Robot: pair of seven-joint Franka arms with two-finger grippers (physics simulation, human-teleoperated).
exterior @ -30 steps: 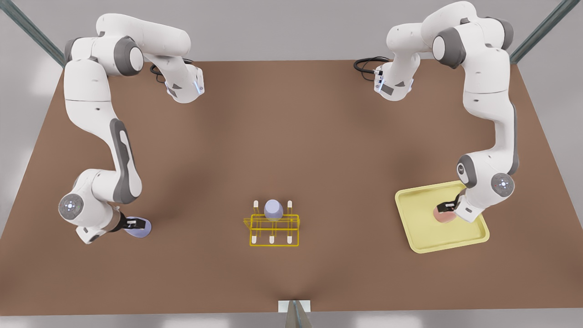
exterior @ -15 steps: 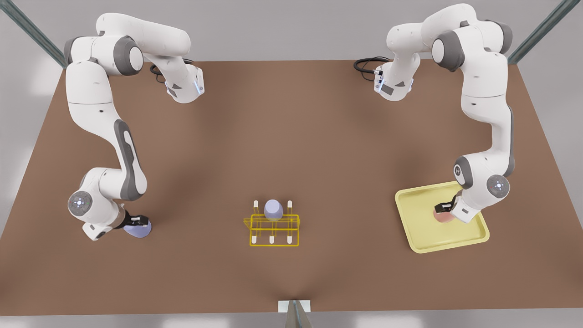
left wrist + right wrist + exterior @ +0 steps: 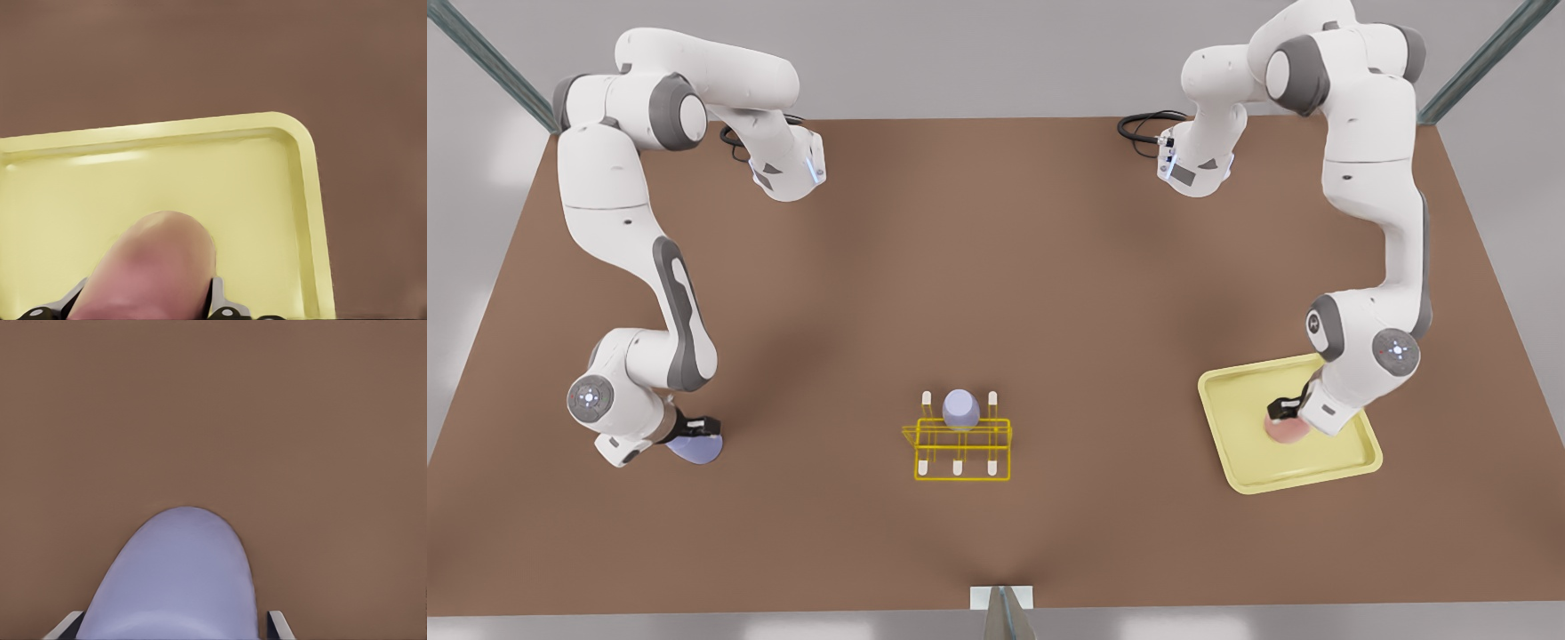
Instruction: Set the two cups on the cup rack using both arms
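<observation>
Lavender cup [image 3: 960, 408] on yellow rack [image 3: 960, 449]; pink cup [image 3: 1285, 428] in tray [image 3: 1232, 427].

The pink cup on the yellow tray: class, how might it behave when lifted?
The pink cup looks smooth and tapered, so it may slip between the left claw fingers. Being small, it is probably light. It appears to stand on the tray, so it could tip if nudged.

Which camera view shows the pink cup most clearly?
The left wrist view: the pink cup looms close between the left gripper fingers, over the yellow tray. In the front view the cup is small and partly covered by that gripper.
</observation>
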